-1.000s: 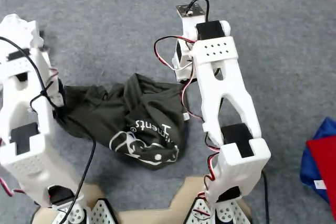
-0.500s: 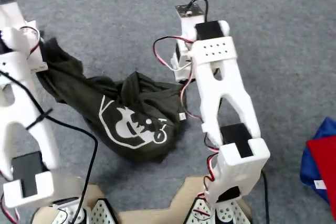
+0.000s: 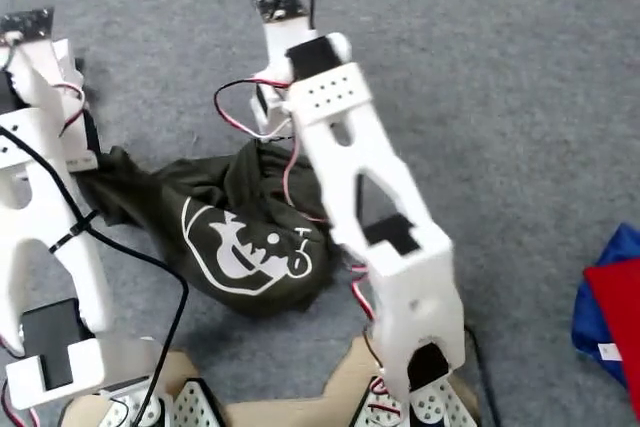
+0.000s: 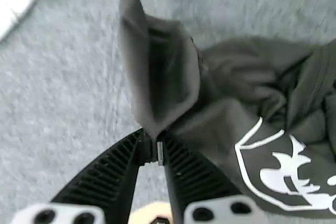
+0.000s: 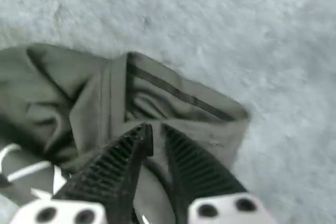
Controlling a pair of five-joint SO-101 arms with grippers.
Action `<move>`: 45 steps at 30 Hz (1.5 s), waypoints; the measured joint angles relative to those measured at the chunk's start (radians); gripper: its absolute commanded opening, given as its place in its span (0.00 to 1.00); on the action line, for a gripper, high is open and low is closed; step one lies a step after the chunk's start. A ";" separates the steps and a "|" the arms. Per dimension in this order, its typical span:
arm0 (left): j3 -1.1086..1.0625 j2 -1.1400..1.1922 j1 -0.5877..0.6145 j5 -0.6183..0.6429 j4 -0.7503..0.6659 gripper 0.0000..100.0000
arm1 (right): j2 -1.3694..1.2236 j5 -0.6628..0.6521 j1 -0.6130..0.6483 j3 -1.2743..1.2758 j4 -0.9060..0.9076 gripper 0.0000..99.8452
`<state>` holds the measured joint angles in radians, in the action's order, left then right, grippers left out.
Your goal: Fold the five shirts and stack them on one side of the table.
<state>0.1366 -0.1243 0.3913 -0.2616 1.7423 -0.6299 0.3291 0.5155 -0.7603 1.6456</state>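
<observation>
Shirt (image 3: 250, 237): light, limp cloth that will sag and bunch; left fingers (image 4: 118, 163) pinch a fold (image 4: 157, 82), right fingers (image 5: 118, 161) nearly closed over the hem (image 5: 210, 106); best held at corners

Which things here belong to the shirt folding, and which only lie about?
Job: dark green shirt with white print; red and blue cloth pile, probably shirts; left pincer; right pincer.
Lying about: tan cardboard sheet under the arm bases.

Even, diffuse light is supplied from above. Soft shading is seen within the shirt (image 4: 163, 72) folds just ahead of the left gripper (image 4: 157, 146).
</observation>
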 measured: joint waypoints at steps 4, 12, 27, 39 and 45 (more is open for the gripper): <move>-0.098 -0.002 0.009 0.000 -0.003 0.02 | -0.176 0.008 0.031 -0.222 0.031 0.21; -0.232 0.000 0.009 0.000 0.000 0.02 | -0.483 0.008 0.101 -0.606 0.046 0.21; -0.242 0.000 0.009 0.000 0.000 0.02 | -0.647 0.035 0.110 -0.671 0.118 0.07; -0.242 0.000 0.009 0.000 0.000 0.02 | -0.660 0.035 0.077 -0.689 0.120 0.00; -0.242 0.000 0.009 0.000 0.000 0.02 | -0.566 0.035 -0.025 -0.689 0.120 0.00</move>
<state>-0.1059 -0.1243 0.4005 -0.2616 1.7423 -1.1960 0.3644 0.4910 -1.4492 1.7653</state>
